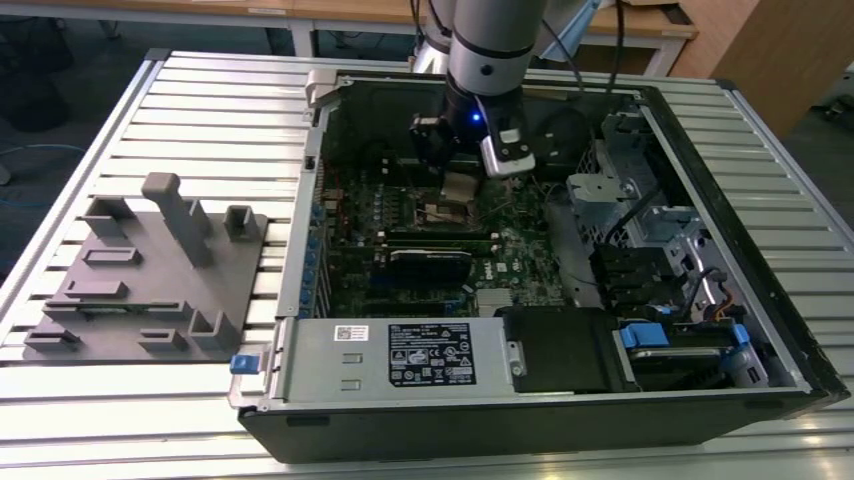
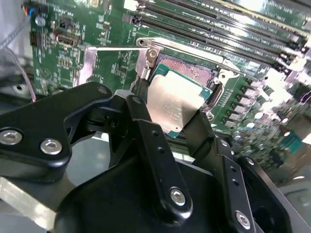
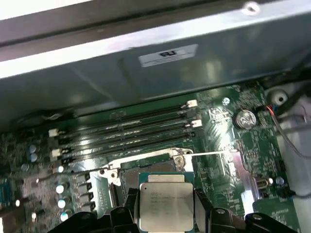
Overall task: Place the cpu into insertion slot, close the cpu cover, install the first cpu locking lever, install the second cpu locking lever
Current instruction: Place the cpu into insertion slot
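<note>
Cpu [image 2: 175, 103] pinched at edges by gripper [image 3: 166, 208], hanging just above insertion slot [image 2: 182, 66], not seated. Looks like step 1. Seating needs it square w/ slot.

The arm [image 1: 497, 30] comes down steeply from the far side of the scene, and its wrist [image 1: 467, 115] points almost straight down. The gripper [image 1: 458, 188] hangs low beneath it. In both wrist views, its two black fingers [image 2: 148, 145] are drawn in against opposite edges of the cpu [image 3: 165, 206], clamping it between their tips.
</note>
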Robot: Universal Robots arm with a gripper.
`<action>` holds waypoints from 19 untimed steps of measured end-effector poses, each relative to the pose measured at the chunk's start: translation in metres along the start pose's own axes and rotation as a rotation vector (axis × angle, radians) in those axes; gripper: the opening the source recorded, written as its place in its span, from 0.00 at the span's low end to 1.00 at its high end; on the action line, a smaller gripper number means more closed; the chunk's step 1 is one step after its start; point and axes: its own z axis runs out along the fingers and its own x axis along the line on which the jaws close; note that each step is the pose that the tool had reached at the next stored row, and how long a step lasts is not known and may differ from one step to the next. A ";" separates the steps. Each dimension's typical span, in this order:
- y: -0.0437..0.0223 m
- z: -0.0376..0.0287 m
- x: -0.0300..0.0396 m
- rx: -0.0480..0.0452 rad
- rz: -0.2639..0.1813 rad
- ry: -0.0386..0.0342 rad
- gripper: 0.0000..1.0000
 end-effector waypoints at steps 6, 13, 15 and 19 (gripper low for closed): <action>-0.0001 0.0013 0.0000 -0.0022 0.109 -0.0100 0.54; -0.0002 0.0026 -0.0001 -0.0046 0.235 -0.0215 0.54; -0.0002 0.0029 -0.0001 -0.0053 0.272 -0.0248 0.54; -0.0003 0.0036 -0.0001 -0.0067 0.344 -0.0314 0.54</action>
